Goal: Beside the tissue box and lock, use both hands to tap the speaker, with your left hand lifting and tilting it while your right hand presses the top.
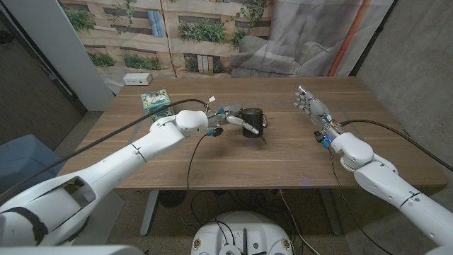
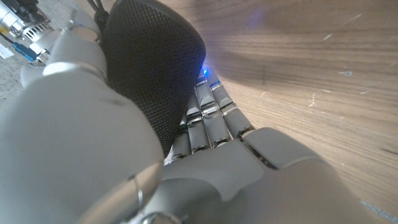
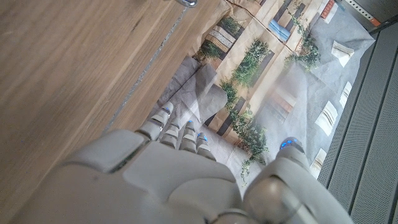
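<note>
Hands first: your right hand point(image 1: 310, 104) stands open near the table's point(image 1: 283, 152) right side, holding nothing. Your left hand point(image 1: 225, 119) grips the black speaker point(image 1: 251, 121) mid-table, tilted. Farther left lies the green tissue box point(image 1: 156, 100).

I see my left hand point(image 1: 225, 117) gripping the black speaker point(image 1: 252, 121) near the middle of the wooden table point(image 1: 283, 152), the speaker tilted. My right hand point(image 1: 312, 106) stands apart over the right side, fingers spread, holding nothing. A green tissue box point(image 1: 156, 100) sits behind my left arm.
</note>
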`<state>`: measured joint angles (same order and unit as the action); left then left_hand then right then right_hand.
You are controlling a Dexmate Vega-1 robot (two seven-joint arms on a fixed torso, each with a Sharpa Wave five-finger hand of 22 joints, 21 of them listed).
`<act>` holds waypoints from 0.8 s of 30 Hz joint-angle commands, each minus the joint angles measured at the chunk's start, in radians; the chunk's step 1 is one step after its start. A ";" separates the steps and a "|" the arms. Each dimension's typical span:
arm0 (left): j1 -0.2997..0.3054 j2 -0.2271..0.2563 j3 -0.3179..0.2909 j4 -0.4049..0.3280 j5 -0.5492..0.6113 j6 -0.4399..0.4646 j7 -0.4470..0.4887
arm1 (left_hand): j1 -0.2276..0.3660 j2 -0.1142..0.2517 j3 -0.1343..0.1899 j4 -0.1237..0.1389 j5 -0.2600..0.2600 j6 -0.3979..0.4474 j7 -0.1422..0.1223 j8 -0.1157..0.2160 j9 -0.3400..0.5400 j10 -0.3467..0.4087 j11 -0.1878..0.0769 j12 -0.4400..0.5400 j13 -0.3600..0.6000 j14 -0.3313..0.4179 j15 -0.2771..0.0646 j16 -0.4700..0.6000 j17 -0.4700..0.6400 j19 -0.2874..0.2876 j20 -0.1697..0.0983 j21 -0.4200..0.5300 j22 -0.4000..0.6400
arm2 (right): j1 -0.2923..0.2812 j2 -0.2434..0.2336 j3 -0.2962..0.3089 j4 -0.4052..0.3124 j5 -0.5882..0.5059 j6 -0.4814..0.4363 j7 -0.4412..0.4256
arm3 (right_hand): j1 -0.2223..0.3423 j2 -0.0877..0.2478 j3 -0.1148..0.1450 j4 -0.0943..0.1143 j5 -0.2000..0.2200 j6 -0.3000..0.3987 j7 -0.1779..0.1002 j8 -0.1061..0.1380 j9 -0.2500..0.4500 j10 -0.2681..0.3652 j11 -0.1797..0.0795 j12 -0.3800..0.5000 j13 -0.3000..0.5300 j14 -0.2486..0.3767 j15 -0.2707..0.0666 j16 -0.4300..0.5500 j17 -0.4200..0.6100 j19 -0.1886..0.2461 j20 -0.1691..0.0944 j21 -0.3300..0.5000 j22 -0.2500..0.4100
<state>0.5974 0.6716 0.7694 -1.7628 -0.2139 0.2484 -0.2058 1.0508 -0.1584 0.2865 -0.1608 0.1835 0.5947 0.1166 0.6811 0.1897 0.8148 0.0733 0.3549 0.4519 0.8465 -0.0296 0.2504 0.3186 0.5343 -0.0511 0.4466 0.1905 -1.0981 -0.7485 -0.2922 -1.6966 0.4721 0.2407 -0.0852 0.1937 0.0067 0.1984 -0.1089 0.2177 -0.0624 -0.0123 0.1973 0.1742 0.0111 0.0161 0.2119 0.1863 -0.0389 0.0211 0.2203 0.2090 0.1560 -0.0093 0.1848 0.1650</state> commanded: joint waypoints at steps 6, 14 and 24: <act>0.071 0.031 -0.007 -0.071 0.143 0.007 0.107 | -0.016 0.257 0.126 -0.004 0.004 0.254 -0.158 0.089 0.004 0.297 -0.270 -0.011 0.008 0.006 -0.195 -0.032 0.000 -0.043 -0.100 -0.017 0.002 | 0.015 0.060 -0.020 0.078 0.035 0.044 0.002 | 0.001 0.009 0.003 0.004 0.005 0.007 0.002 0.001 0.003 0.008 -0.001 -0.005 0.001 0.003 0.002 0.001 0.003 0.000 -0.005 0.000 0.002; 0.101 0.032 -0.014 -0.062 0.211 -0.048 0.153 | -0.022 0.253 0.126 -0.007 0.004 0.247 -0.159 0.084 0.005 0.291 -0.274 -0.018 0.012 -0.043 -0.193 -0.052 -0.012 -0.074 -0.099 -0.031 0.000 | 0.025 0.083 -0.028 0.120 0.049 0.057 0.003 | 0.000 0.012 0.004 0.003 0.005 0.003 0.003 -0.002 0.003 0.005 0.003 -0.007 0.001 0.001 0.008 -0.001 0.003 0.000 -0.002 0.000 0.002; 0.106 0.017 -0.006 -0.022 0.296 -0.104 0.181 | -0.038 0.257 0.121 -0.001 0.003 0.249 -0.167 0.082 0.005 0.294 -0.279 -0.027 0.012 -0.089 -0.185 -0.058 -0.018 -0.125 -0.088 -0.055 -0.004 | 0.030 0.088 -0.033 0.134 0.041 0.052 -0.015 | 0.000 0.013 0.003 0.002 0.006 0.002 0.003 -0.004 0.003 0.004 0.000 -0.010 0.001 0.001 0.008 -0.002 0.002 0.000 0.000 0.000 0.001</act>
<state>0.6799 0.6989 0.7578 -1.8202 -0.0129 0.2045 -0.0662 1.0508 -0.1584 0.3217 -0.1960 0.1808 0.5946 0.1167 0.6811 0.1872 0.8148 0.0733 0.3306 0.4597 0.8429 -0.0331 0.1953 0.2993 0.4194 -0.0461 0.3962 0.1858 -1.0765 -0.6753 -0.3173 -1.5912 0.5124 0.2870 -0.0829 0.1938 0.0067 0.1984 -0.1090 0.2177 -0.0571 -0.0069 0.1973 0.1741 0.0109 0.0160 0.2032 0.1864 -0.0352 0.0249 0.2202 0.2092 0.1560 -0.0090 0.1848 0.1628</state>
